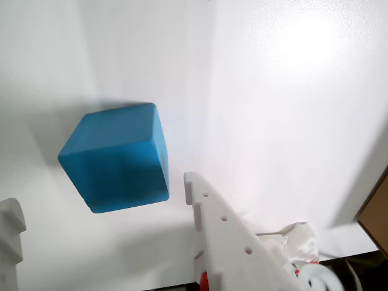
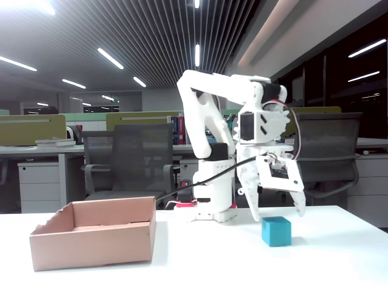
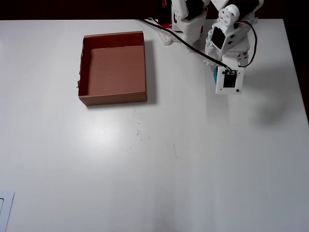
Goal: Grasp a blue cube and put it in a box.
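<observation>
The blue cube (image 2: pixel 276 231) rests on the white table to the right of the arm's base. My gripper (image 2: pixel 279 213) hangs open just above it, one fingertip over each side. In the wrist view the blue cube (image 1: pixel 115 157) lies between the left finger (image 1: pixel 9 236) and the right finger (image 1: pixel 224 242), touching neither. The overhead view shows only a teal sliver of the cube (image 3: pixel 214 77) beside the wrist. The box (image 2: pixel 91 233) stands empty on the left of the table; from overhead the box (image 3: pixel 113 98) is left of the base.
The arm's base (image 3: pixel 188 24) and its cables sit at the table's far edge. A brown cardboard edge (image 1: pixel 377 212) shows at the right of the wrist view. Office chairs and desks stand behind the table (image 3: pixel 169 159).
</observation>
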You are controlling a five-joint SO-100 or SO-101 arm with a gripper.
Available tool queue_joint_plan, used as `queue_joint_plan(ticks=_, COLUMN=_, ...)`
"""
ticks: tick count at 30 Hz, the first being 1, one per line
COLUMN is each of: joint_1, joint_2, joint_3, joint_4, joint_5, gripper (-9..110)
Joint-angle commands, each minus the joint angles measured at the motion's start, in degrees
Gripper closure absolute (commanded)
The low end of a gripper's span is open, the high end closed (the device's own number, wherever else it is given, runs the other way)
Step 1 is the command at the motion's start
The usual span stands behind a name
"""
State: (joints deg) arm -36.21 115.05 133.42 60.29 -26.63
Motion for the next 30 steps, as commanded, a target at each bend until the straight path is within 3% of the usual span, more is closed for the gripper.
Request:
queue_joint_plan(ticks=1, joint_1=0.4, joint_2=1.6, joint_3=-0.3, joint_4=-0.5, joint_5=-0.4, gripper=68)
queue_joint_plan(ticks=13, joint_1=-0.3, joint_2=-0.4, joint_3=4.9, joint_4=-8.1, joint_5=-0.5, gripper=70)
queue_joint_plan(ticks=30, joint_1=-0.8, joint_2=-0.4, joint_3=3.9, joint_4=-8.4, joint_5=0.1, gripper=79)
